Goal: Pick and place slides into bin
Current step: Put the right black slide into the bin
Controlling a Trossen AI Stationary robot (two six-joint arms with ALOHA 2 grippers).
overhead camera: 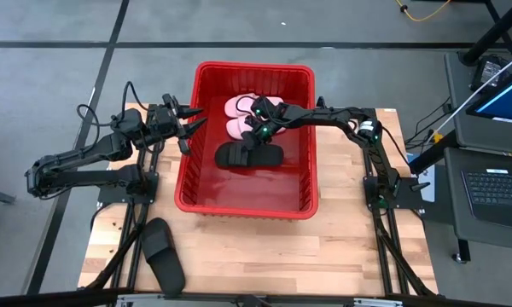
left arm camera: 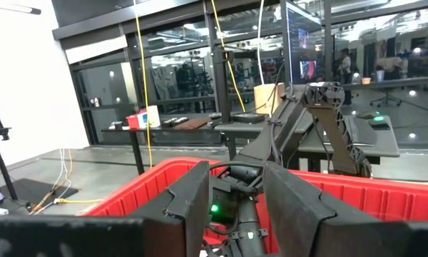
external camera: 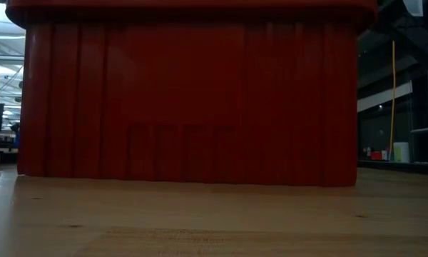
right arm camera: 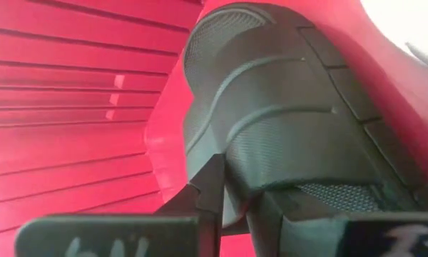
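Observation:
The red bin (overhead camera: 188, 183) stands mid-table and fills the low view (external camera: 192, 100). Two pale pink slides (overhead camera: 241, 116) lie in its far part. One black slide (overhead camera: 239, 157) is in the bin's middle and fills the right wrist view (right arm camera: 285, 121). My right gripper (overhead camera: 258, 136) reaches down into the bin and is shut on it. The other black slide (overhead camera: 164, 254) lies on the table near the front left. My left gripper (overhead camera: 188, 119) hovers open and empty at the bin's left rim; it also shows in the left wrist view (left arm camera: 235, 207). My right gripper pinches the black slide between its two fingers at the slide's side edge (right arm camera: 246, 203), beside the wide strap (right arm camera: 292, 114). The fingers slant down from the table's far right. The slide lies about level, low in the bin; whether it touches the floor I cannot tell.
The bin's tall ribbed walls (overhead camera: 311, 128) stand around my right gripper. Bare wooden table (overhead camera: 264, 256) lies in front of the bin. Desks and a laptop (overhead camera: 495, 183) stand off the table's right side.

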